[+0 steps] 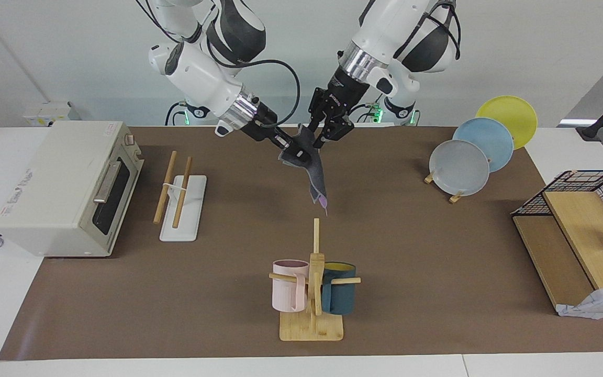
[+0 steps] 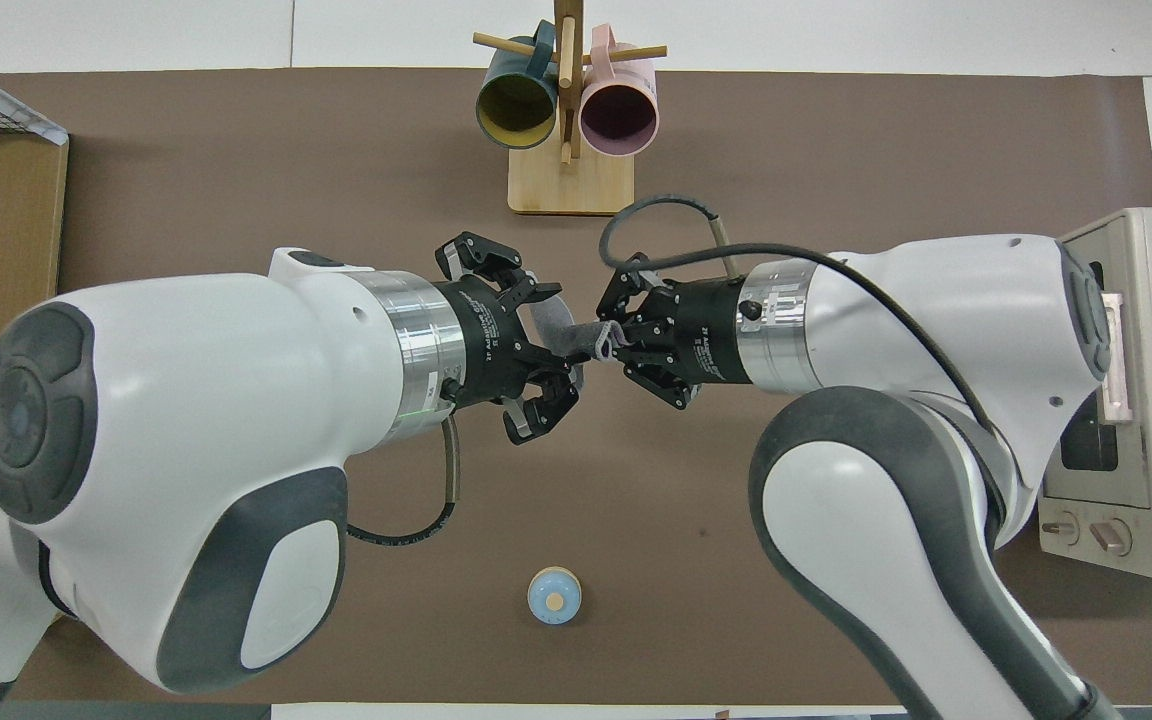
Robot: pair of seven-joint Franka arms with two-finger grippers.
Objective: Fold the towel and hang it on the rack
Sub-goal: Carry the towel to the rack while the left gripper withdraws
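The towel [image 1: 316, 175], dark grey with a purple tip at the bottom, hangs in the air over the middle of the table; a bit of it shows in the overhead view [image 2: 568, 335]. My right gripper [image 1: 297, 150] [image 2: 614, 340] is shut on its upper part. My left gripper [image 1: 322, 137] [image 2: 566, 345] faces it with its jaws apart around the towel's top edge. The rack [image 1: 181, 193], two slanted wood rods on a white base, stands beside the toaster oven toward the right arm's end. It is hidden under the right arm in the overhead view.
A mug tree [image 1: 313, 293] [image 2: 568, 120] with pink and teal cups stands farther from the robots than the hanging towel. Toaster oven [image 1: 66, 188] sits at the right arm's end. Plates on a stand [image 1: 458, 167], a wire basket on wooden shelving [image 1: 579, 220] and a white patterned cloth [image 1: 594, 306] are at the left arm's end. A small blue round object [image 2: 554, 596] lies near the robots.
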